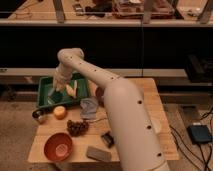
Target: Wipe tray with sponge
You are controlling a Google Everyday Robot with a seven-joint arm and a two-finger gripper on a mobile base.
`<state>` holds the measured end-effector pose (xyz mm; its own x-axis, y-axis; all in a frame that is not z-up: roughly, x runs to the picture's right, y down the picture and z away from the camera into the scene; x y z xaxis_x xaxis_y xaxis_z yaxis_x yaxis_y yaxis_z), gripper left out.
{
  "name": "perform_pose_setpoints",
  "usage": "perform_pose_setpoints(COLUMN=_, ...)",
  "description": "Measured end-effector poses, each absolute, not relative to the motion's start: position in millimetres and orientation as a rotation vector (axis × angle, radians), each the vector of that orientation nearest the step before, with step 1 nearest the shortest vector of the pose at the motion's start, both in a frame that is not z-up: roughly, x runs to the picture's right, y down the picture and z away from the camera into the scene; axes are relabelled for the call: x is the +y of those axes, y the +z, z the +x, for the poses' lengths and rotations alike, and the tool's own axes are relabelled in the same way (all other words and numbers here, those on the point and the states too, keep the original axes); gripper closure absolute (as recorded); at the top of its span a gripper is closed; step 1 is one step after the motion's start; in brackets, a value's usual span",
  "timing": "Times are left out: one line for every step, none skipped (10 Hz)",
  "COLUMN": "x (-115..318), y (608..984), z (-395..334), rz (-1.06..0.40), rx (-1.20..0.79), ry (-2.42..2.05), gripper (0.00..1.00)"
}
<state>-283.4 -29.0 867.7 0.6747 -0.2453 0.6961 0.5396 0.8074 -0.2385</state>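
Note:
The green tray [46,96] lies at the table's back left corner, with a pale yellow piece [72,90] resting inside it. My gripper [58,84] reaches down into the tray's left half, just left of the yellow piece, and is shut. The white arm comes from the lower right and arches over the table to get there. The sponge does not show; whatever is under the gripper's tip is hidden by the wrist.
In front of the tray sit a small dark cup [39,116], a yellow-orange fruit [60,112], a grey-blue cloth [90,107] and grapes [77,127]. An orange-brown bowl [59,146], a flat grey block [98,153] and a small dark object [106,139] lie near the front edge.

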Motion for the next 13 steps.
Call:
perform_pose_setpoints(x=-34.7, y=874.6, z=-280.9, rz=-0.447, rx=-0.679, ry=-0.457, gripper=1.00)
perform_pose_setpoints(x=-42.3, y=881.9, z=-280.6, rz=-0.439, rx=-0.663, ry=-0.451, gripper=1.00)
perform_pose_setpoints(x=-48.7, y=888.7, z=-281.5, rz=-0.432, rx=-0.656, ry=-0.448, gripper=1.00)
perform_pose_setpoints(x=-58.7, y=899.6, z=-285.6, rz=-0.421, rx=-0.646, ry=-0.448, gripper=1.00)
perform_pose_setpoints(x=-64.1, y=907.6, z=-291.9, rz=-0.416, rx=-0.641, ry=-0.449, gripper=1.00)
perform_pose_setpoints(x=-66.1, y=912.1, z=-299.5, rz=-0.411, rx=-0.639, ry=-0.451, gripper=1.00)
perform_pose_setpoints(x=-66.3, y=918.1, z=-309.1, rz=-0.407, rx=-0.634, ry=-0.451, gripper=1.00)
perform_pose_setpoints(x=-65.4, y=926.1, z=-321.5, rz=-0.404, rx=-0.627, ry=-0.454, gripper=1.00)
perform_pose_setpoints(x=-64.5, y=929.7, z=-327.1, rz=-0.402, rx=-0.625, ry=-0.457, gripper=1.00)
perform_pose_setpoints(x=-65.0, y=931.0, z=-327.7, rz=-0.400, rx=-0.625, ry=-0.457, gripper=1.00)
perform_pose_setpoints(x=-64.8, y=931.0, z=-327.9, rz=-0.400, rx=-0.635, ry=-0.460, gripper=1.00)
perform_pose_setpoints(x=-64.7, y=930.8, z=-328.1, rz=-0.399, rx=-0.638, ry=-0.462, gripper=1.00)
perform_pose_setpoints(x=-54.1, y=907.6, z=-360.3, rz=-0.391, rx=-0.725, ry=-0.499, gripper=1.00)
